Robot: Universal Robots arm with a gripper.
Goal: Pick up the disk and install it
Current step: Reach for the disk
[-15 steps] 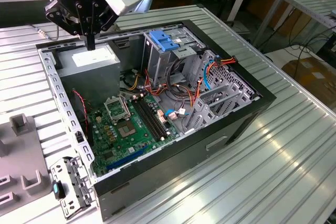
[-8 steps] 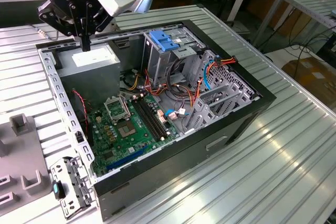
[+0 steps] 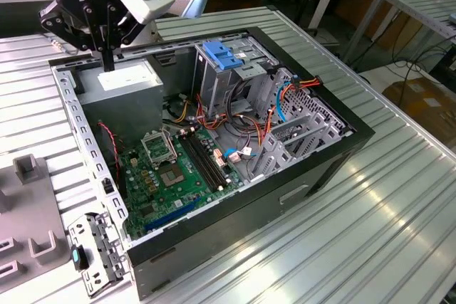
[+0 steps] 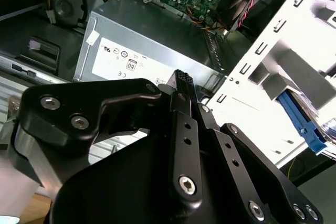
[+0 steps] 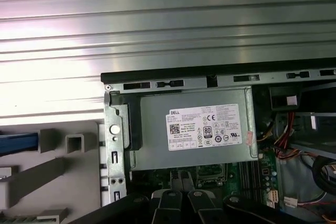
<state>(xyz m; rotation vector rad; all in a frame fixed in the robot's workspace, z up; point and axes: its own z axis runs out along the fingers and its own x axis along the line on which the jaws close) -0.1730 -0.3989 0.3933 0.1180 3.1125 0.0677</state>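
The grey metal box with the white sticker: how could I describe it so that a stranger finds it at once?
Find the open computer case lying on the ribbed metal table. In its corner at the exterior view's upper left, under the gripper, sits the grey metal box. Only it is a plain box with a white sticker; beside it lies the green motherboard.

Matt black gripper (image 4: 181, 78); just below it, dull grey metal box (image 4: 157, 27), smooth white paper sticker (image 4: 131, 60); beyond, ribbed metal table (image 5: 157, 24) gleams.
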